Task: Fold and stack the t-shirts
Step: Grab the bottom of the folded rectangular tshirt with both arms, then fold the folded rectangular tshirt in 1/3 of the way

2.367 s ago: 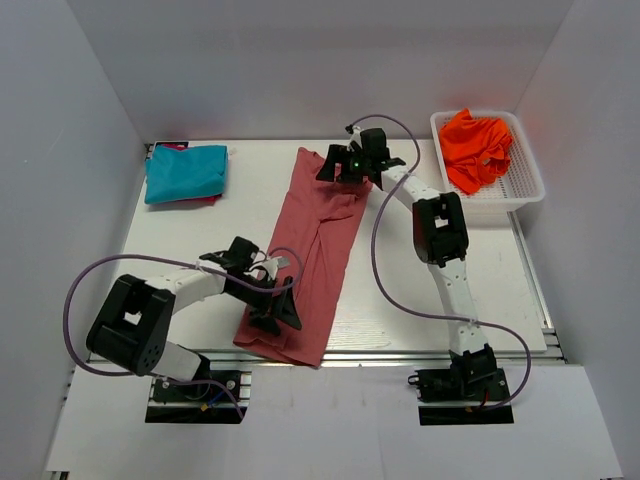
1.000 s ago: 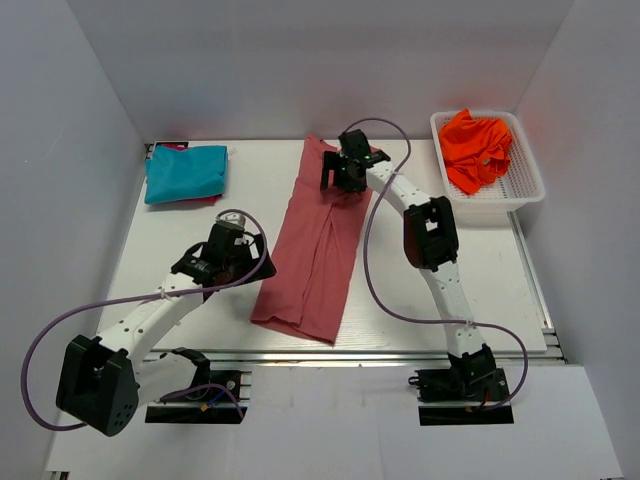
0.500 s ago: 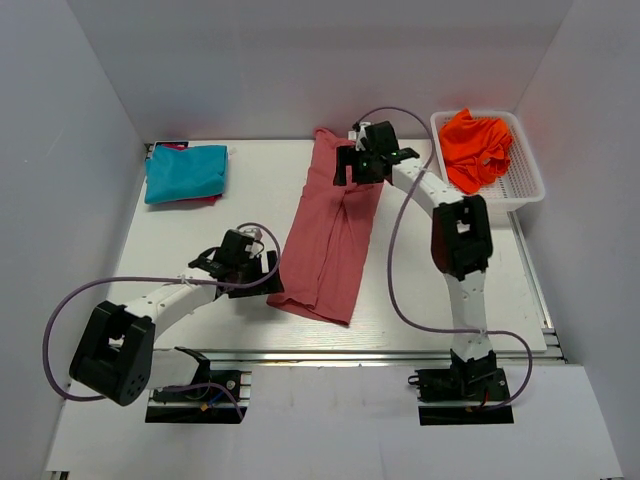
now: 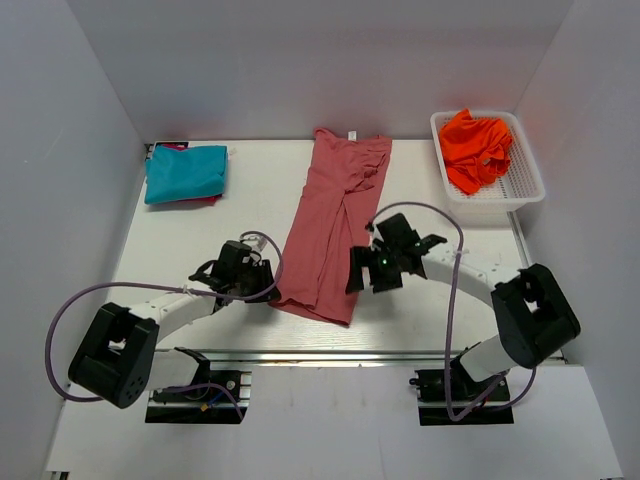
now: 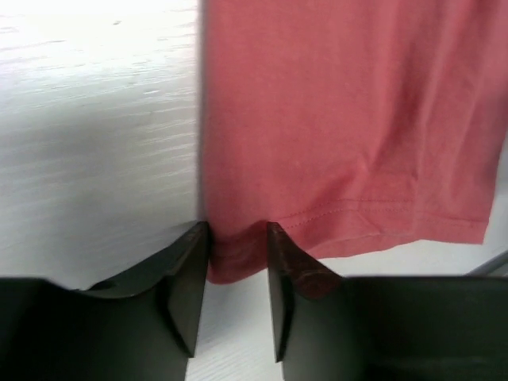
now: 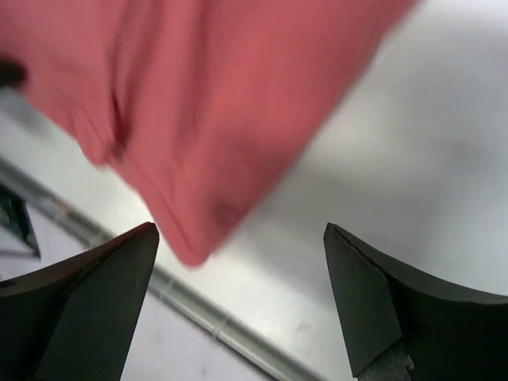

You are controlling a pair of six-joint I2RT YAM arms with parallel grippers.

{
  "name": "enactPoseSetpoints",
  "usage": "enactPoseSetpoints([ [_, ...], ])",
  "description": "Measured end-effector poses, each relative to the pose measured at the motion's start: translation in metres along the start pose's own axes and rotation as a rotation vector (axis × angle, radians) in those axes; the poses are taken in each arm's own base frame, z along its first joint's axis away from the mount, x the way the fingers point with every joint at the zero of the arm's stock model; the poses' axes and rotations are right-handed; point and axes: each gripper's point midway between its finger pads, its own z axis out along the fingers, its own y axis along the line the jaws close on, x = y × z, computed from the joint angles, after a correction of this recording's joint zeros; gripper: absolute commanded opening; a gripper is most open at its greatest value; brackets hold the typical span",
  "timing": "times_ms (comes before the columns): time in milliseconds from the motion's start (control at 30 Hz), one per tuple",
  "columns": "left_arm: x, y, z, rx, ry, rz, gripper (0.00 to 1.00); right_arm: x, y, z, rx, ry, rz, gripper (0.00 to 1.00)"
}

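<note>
At the near edge of the white table (image 4: 190,240), the left gripper (image 5: 236,238) was closing on the near-left hem corner of the large dusty-red cloth t-shirt (image 4: 330,225). Its two black fingers were drawn close together, with the stitched edge lying loose between them.

The right gripper (image 6: 240,232) stood with its fingers spread wide and empty, just beside the near-right corner of the same hem. That corner lay ahead of it and a little toward the left arm, not yet between the pads. The wrist picture was blurred, so I could not tell whether they touched.

The shirt lay flat as a long narrow strip. Its long axis ran from this near hem away to the collar at the far edge, leaning slightly rightward. A fold of hem over collar would likely need both near corners held, and neither was yet.

Farther off, a folded teal cloth t-shirt (image 4: 186,172) rested at the far left. A crumpled bright orange t-shirt (image 4: 475,148) sat in the white plastic mesh basket (image 4: 525,185) at the far right.
</note>
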Motion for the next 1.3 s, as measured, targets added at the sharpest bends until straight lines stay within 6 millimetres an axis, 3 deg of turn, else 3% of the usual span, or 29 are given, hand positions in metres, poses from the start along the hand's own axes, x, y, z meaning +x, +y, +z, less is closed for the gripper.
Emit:
enactPoseSetpoints([
  [67, 0.002, -0.005, 0.002, 0.04, -0.007, 0.007, 0.42, 0.04, 0.001, 0.0, -0.012, 0.087, 0.034, 0.9],
  [167, 0.006, -0.008, 0.002, 0.077, -0.018, 0.017, 0.37, 0.066, 0.012, -0.004, -0.05, 0.125, 0.047, 0.9],
  [267, 0.008, -0.01, 0.003, 0.091, -0.021, 0.023, 0.29, 0.077, 0.023, -0.003, -0.086, 0.128, 0.05, 0.88],
  [433, 0.012, -0.011, 0.003, 0.1, -0.007, 0.027, 0.22, 0.084, 0.022, 0.01, -0.084, 0.149, 0.071, 0.81],
  [467, 0.012, -0.011, 0.003, 0.101, -0.006, 0.027, 0.19, 0.084, 0.023, 0.013, -0.09, 0.155, 0.081, 0.71],
  [567, 0.013, -0.012, 0.002, 0.106, -0.003, 0.022, 0.19, 0.085, 0.025, 0.02, -0.098, 0.165, 0.092, 0.57],
  [600, 0.014, -0.012, 0.002, 0.108, -0.002, 0.022, 0.18, 0.085, 0.026, 0.021, -0.106, 0.17, 0.095, 0.48],
  [700, 0.019, -0.012, -0.001, 0.118, 0.002, 0.019, 0.16, 0.089, 0.026, 0.025, -0.114, 0.189, 0.095, 0.41],
  [767, 0.023, -0.013, -0.004, 0.127, 0.008, 0.015, 0.12, 0.091, 0.027, 0.025, -0.123, 0.2, 0.089, 0.22],
  [800, 0.025, -0.014, -0.005, 0.133, 0.01, 0.013, 0.08, 0.093, 0.027, 0.025, -0.124, 0.204, 0.088, 0.0],
  [867, 0.03, -0.014, -0.007, 0.148, 0.016, 0.009, 0.0, 0.095, 0.027, 0.025, -0.129, 0.208, 0.082, 0.0],
  [1100, 0.037, -0.021, -0.015, 0.193, 0.021, 0.001, 0.0, 0.102, 0.027, 0.024, -0.159, 0.222, 0.054, 0.0],
  [1300, 0.036, -0.037, -0.041, 0.27, -0.017, 0.008, 0.0, 0.113, 0.036, 0.004, -0.22, 0.209, 0.014, 0.0],
])
